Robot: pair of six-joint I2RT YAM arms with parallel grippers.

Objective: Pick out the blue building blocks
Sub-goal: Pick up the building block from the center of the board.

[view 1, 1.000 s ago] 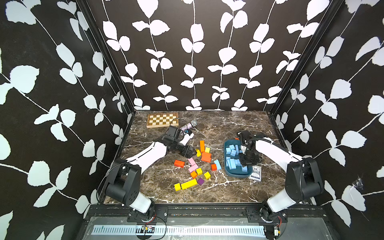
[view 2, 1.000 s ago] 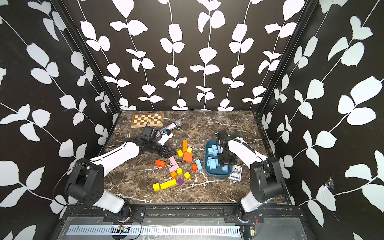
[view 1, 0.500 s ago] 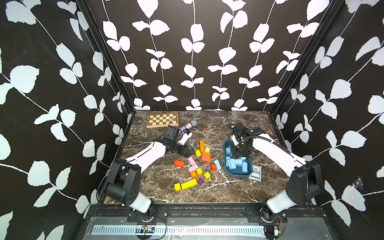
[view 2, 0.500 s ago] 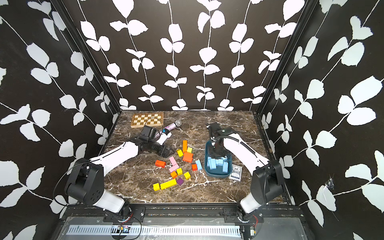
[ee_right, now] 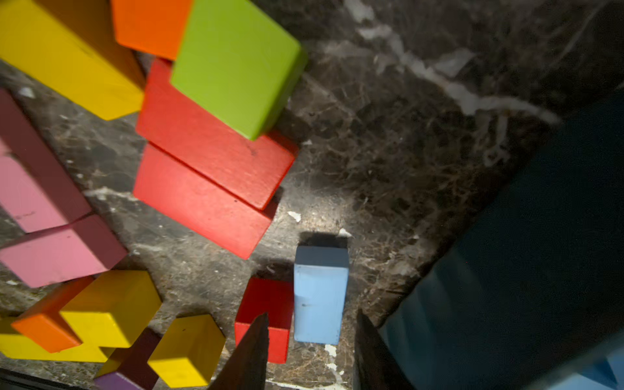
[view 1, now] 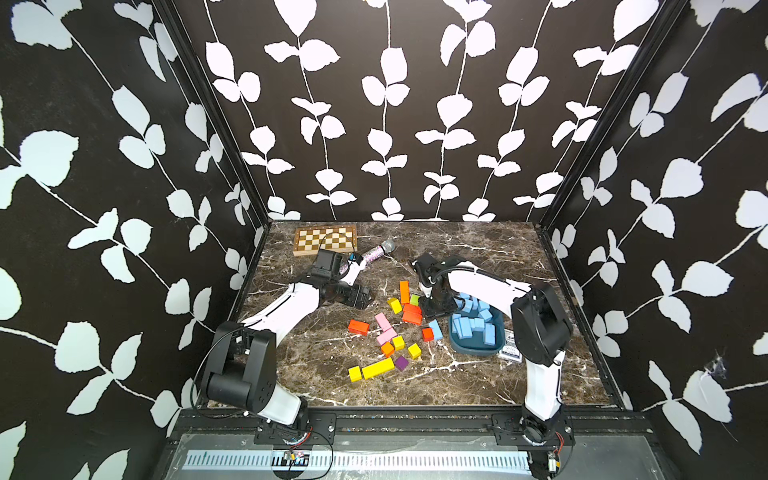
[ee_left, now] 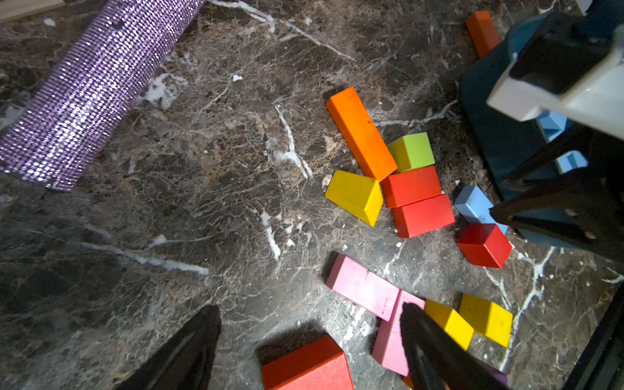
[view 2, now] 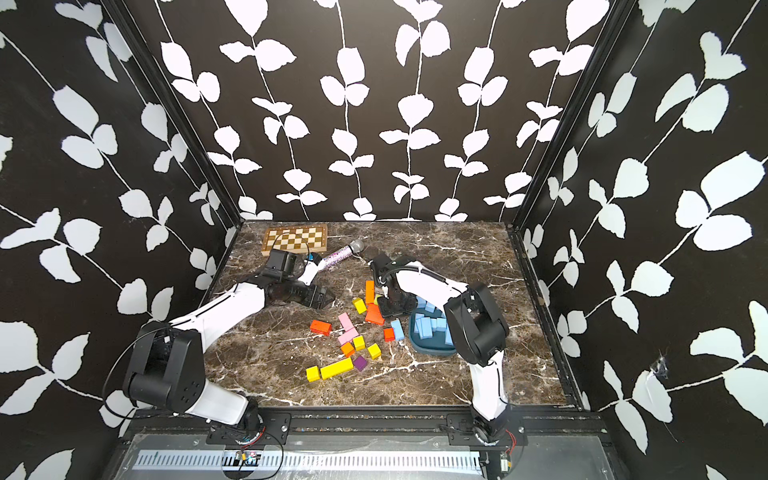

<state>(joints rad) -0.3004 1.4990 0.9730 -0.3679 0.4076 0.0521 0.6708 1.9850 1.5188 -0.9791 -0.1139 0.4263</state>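
Hovering low beside the tray (view 1: pixel 473 354) in a top view, the right end effector (view 1: pixel 433 311) sits just behind a loose blue block (view 1: pixel 435 329) on the tabletop (view 1: pixel 478 257). The other blue blocks (view 1: pixel 473 328) lie piled in the tray.

From the left wrist, the left end effector (ee_left: pixel 310 341) stands wide and grips nothing. The loose blue block (ee_left: pixel 472 204) lies just beside a red cube (ee_left: pixel 484 244).

From the right wrist, the right end effector (ee_right: pixel 310 337) is narrowly parted. The block's near end lies between its tips, and I cannot tell whether they touch it.
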